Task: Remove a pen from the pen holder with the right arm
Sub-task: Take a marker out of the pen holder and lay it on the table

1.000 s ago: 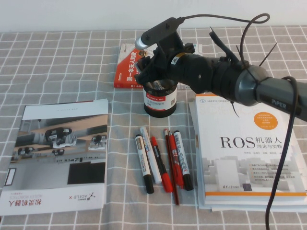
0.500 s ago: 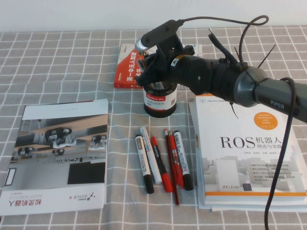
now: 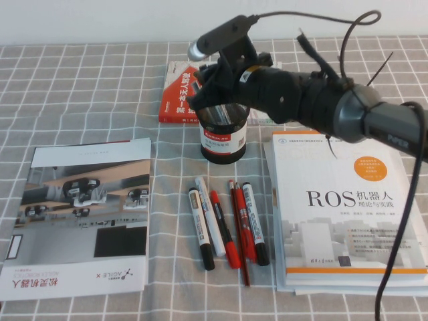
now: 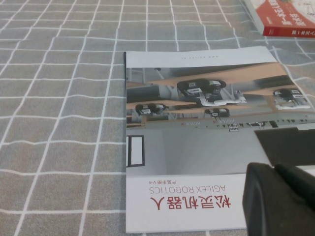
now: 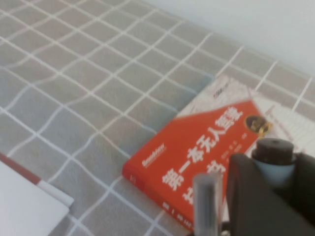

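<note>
Small update: the right gripper (image 3: 215, 90) has pinched in on a pen (image 5: 274, 153) and come up a bit toward the top of the frame, above the pen holder (image 3: 223, 137). The arm behind it rose toward the upper right too.

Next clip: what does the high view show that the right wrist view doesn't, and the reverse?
Only the high view: the pen holder, the loose markers in front of it, the ROS book, the brochure, and the right gripper at the holder's mouth. Only the right wrist view: the pen clamped between that gripper's fingers. Both: the red book on the checked cloth. The left gripper shows in neither; the left wrist view has it over the brochure.
</note>
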You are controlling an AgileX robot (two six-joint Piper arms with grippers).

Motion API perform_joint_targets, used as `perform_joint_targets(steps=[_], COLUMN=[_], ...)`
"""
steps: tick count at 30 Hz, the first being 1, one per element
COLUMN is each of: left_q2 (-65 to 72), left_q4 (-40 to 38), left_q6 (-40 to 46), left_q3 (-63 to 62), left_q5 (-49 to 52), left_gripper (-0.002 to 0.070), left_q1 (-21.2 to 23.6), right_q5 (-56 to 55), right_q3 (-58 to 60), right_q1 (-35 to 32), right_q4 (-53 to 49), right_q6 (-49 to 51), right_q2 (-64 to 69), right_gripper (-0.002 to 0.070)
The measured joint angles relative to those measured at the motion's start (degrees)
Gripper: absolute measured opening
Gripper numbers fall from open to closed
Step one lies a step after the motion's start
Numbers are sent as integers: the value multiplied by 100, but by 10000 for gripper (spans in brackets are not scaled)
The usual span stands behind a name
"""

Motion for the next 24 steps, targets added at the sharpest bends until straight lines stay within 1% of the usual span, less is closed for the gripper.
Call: perform_joint_targets(steps=[8,18,21,24], left_q2=[0,0,0,0], left_q4=[0,0,0,0], left_q6=[0,0,0,0], left_q3=[0,0,0,0], left_q5=[0,0,0,0], left_gripper=[-3,-3,-3,-3], left_q1=[0,0,0,0], right_q5=[176,514,788,1211], right_q3=[0,0,15,120], right_q1=[0,0,0,0], right_q4=[-81,-286,-321,-391], right_q6=[-3,-3,153,551], right_q2=[-396,-1391,-1717,-2049], right_gripper=[111,111,111,111])
